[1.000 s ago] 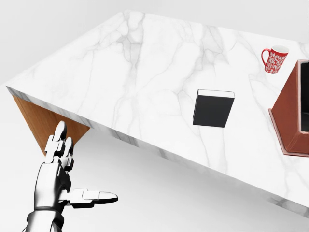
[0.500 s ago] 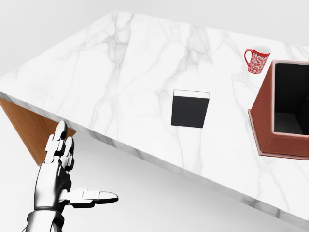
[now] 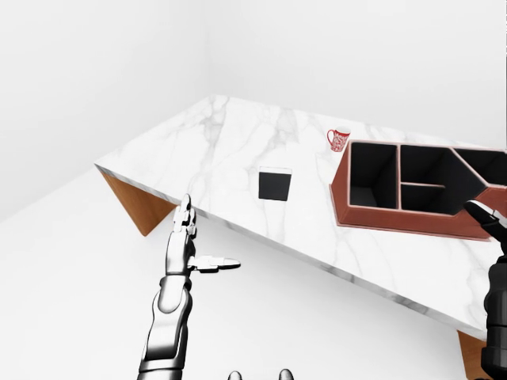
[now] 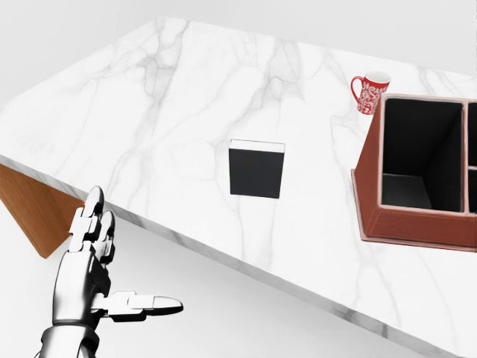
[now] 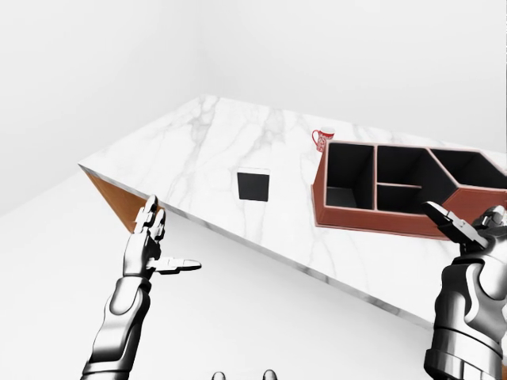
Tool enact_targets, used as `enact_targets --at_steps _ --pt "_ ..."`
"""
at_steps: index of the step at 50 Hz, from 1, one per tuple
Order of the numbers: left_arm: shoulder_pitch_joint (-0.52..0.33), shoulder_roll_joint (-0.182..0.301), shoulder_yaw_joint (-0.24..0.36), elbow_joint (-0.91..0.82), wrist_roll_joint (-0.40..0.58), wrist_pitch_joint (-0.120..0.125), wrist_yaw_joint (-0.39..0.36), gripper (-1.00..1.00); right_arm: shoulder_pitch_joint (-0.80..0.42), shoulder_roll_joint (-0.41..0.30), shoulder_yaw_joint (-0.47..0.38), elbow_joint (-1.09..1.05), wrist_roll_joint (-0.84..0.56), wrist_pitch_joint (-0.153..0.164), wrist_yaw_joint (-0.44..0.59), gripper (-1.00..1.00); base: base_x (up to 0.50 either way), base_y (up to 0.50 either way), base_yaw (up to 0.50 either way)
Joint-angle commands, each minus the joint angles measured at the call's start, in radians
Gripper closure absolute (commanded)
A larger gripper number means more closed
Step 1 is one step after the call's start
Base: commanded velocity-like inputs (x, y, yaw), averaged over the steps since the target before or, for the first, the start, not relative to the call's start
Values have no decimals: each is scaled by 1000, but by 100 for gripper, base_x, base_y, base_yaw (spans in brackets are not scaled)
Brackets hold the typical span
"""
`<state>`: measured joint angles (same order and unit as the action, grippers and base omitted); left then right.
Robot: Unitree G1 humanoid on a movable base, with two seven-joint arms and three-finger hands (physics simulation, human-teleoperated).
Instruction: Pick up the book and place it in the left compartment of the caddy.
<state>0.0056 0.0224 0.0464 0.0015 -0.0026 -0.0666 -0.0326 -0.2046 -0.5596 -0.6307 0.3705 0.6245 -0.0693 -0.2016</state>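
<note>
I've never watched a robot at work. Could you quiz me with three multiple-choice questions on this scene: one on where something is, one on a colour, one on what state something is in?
1. In the head view, where does the upright black book lie relative to the reddish-brown compartmented caddy?
A. inside it
B. to its left on the white marble table
C. on top of it

2. What colour is the patterned mug?
A. red and white
B. blue
C. green

3. What is the silver left hand doing?
A. gripping the book
B. holding the mug
C. open, holding nothing

Answers:
1 B, bare marble shows between book and caddy.
2 A, a red mug with white pattern.
3 C, its fingers are spread, off the table's edge.
</note>
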Motion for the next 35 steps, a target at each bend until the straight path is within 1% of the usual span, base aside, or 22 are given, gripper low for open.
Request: enact_targets --at_steps 1,15,16,18,19,21,25,27,30,31,34,35 --pt "6 -2 -3 -13 1 6 1 -100 -2 0 1 6 -1 -3 0 -100 12 -21 0" --pt "6 -2 -3 -13 1 6 1 -100 -1 -1 2 6 0 -4 -1 -100 12 -21 0" --pt "12 0 -5 -20 8 3 2 -100 9 -2 -4 -17 5 10 -7 -100 12 -21 0" --pt "12 -1 -5 -20 8 3 2 -100 9 -1 -5 -20 4 12 -7 -100 12 -21 0" --pt "18 -5 -11 -43 11 25 3 -100 11 0 -6 -27 4 18 -6 -100 11 -21 0" --pt "20 -7 -14 -52 15 37 7 -100 13 1 -10 -38 5 26 -6 -100 12 -21 0" --pt "20 -7 -16 -58 15 41 6 -100 12 8 -10 -35 -4 17 2 -100 12 -21 0" --pt "21 -8 -18 -62 16 45 6 -100 17 6 -13 -46 -2 27 -2 -100 11 -21 0" --pt "25 -10 -17 -75 10 51 6 -100 18 7 -16 -51 -4 31 -3 -100 12 -21 0" --pt "25 -9 -17 -76 11 52 7 -100 21 7 -18 -58 -2 37 -4 -100 12 -21 0" --pt "24 -9 -17 -75 11 51 7 -100 16 8 -17 -46 -6 29 -1 -100 12 -21 0" --pt "24 -9 -17 -73 11 51 7 -100 17 7 -18 -49 -5 32 -1 -100 12 -21 0"
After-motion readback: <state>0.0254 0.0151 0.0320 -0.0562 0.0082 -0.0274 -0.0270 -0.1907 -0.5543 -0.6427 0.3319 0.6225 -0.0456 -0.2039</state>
